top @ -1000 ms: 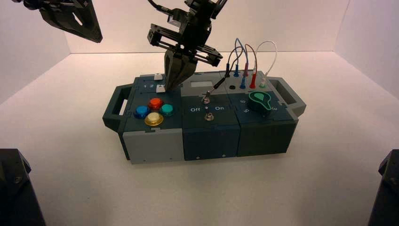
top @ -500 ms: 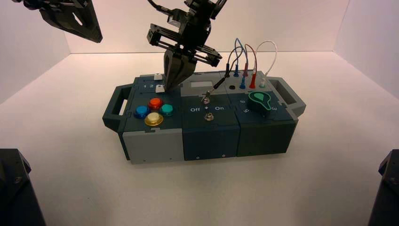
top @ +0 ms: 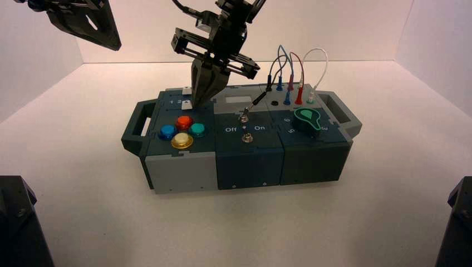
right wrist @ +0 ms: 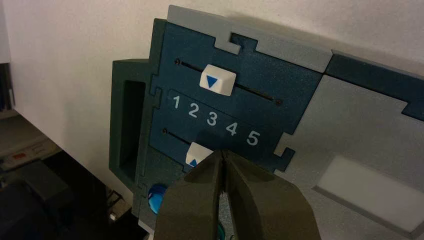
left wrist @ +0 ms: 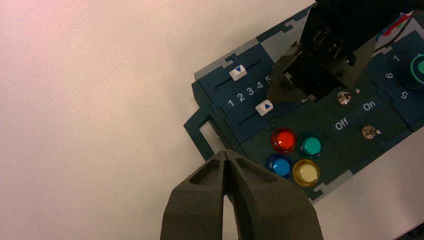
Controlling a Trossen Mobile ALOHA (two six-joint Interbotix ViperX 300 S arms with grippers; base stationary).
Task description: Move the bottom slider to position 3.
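Right gripper [right wrist: 223,156], fingers closed and holding nothing, tips touching the bottom slider [right wrist: 198,154], which sits near 3 [right wrist: 212,118]; next, a fine nudge; left gripper [left wrist: 227,156] closed, parked aside.

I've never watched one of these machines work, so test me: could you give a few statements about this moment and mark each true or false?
1. The right hand is at the bottom slider. True.
2. The left hand presses the red button. False: it hangs apart, shut, off the box's left.
3. The bottom slider's cap sits under the printed 5. False: it is nearer 3 and 4.
4. The right hand's fingers are closed together. True.
5. The top slider carries a blue triangle. True.
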